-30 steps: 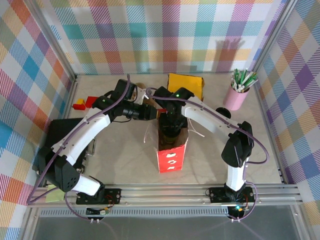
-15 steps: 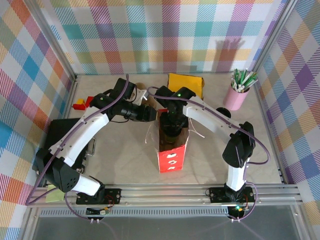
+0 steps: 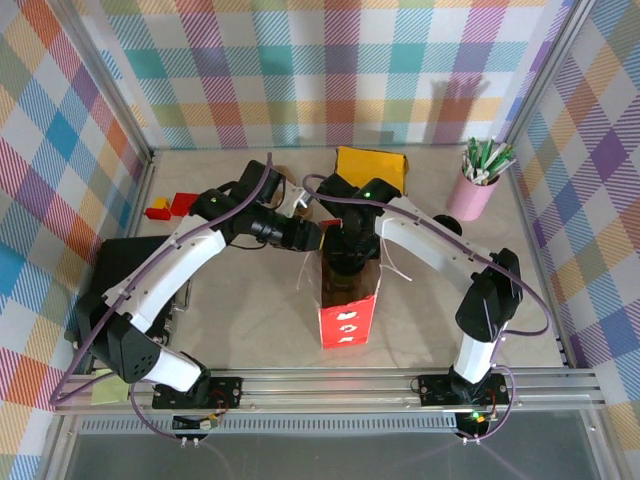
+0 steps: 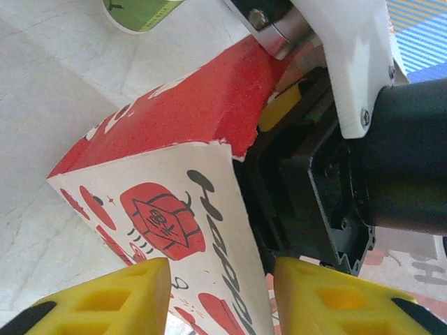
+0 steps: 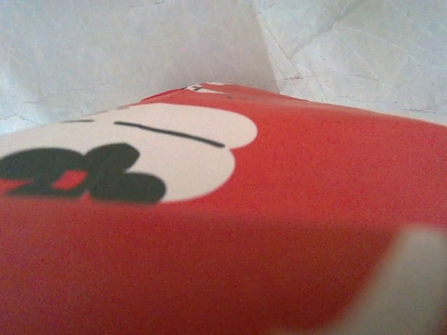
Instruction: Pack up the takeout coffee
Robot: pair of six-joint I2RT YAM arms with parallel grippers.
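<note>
**A:** Why does the left gripper (image 3: 310,237) reach sideways to the tall red paper bag with white print (image 3: 348,315)?

**B:** I think it holds the mouth open. Its yellow fingers (image 4: 105,296) stand half apart, one on each side of the bag's upper edge. I cannot tell if they press the paper.

**A:** And the right gripper (image 3: 348,262)?

**B:** It points down into the mouth, maybe to lower something. I cannot tell how wide its jaws are.

**A:** Where is the small green paper cup with a black lid?

**B:** I cannot tell. The bag's inside is dark under that gripper. A green-and-white curved piece (image 4: 140,10) lies beyond the bag, but it may be another cup.

**A:** Is there room to move?

**B:** Inside, very little. The mouth is narrow and the thin walls could fold. Outside, the pale table (image 3: 250,320) is bare to the left. A yellow box (image 3: 372,165) stands near, behind the bag.
</note>
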